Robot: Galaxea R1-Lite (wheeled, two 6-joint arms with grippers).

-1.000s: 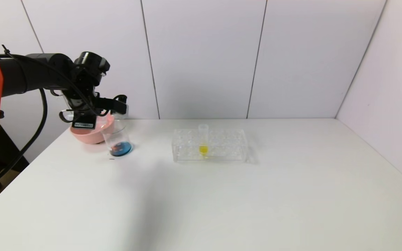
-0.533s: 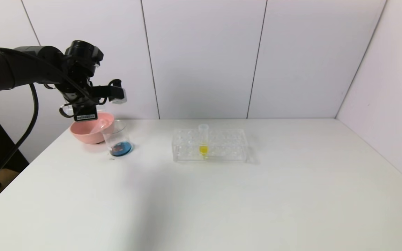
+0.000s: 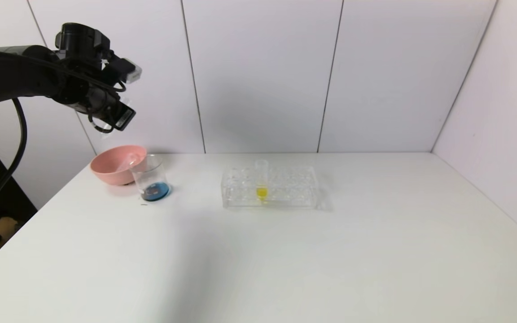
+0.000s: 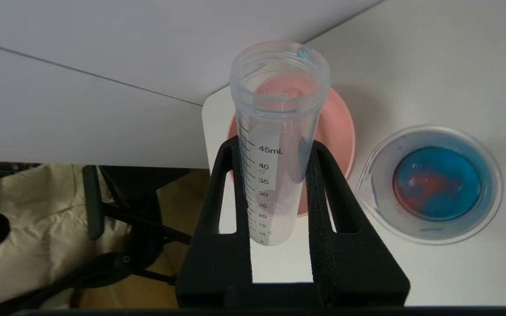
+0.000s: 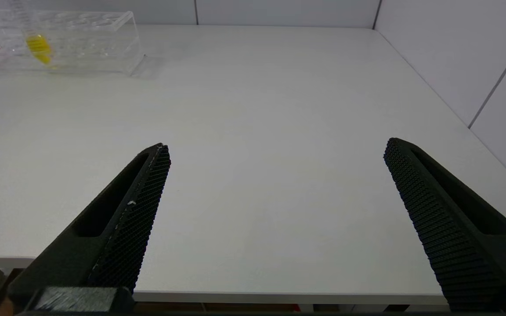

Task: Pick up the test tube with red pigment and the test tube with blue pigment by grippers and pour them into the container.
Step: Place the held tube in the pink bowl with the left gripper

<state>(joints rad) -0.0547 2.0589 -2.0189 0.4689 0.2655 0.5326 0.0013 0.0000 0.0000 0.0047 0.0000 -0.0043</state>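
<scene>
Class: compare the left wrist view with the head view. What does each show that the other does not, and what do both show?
Left wrist only: the left hand shut on an empty graduated tube, and red swirled into blue inside the beaker.
Head only: the rack with the yellow tube.
Both: pink bowl, beaker, white table.

A lab bench: tube rack [image 3: 269, 187], beaker [image 3: 151, 178], white panelled walls [image 3: 263, 76].
</scene>
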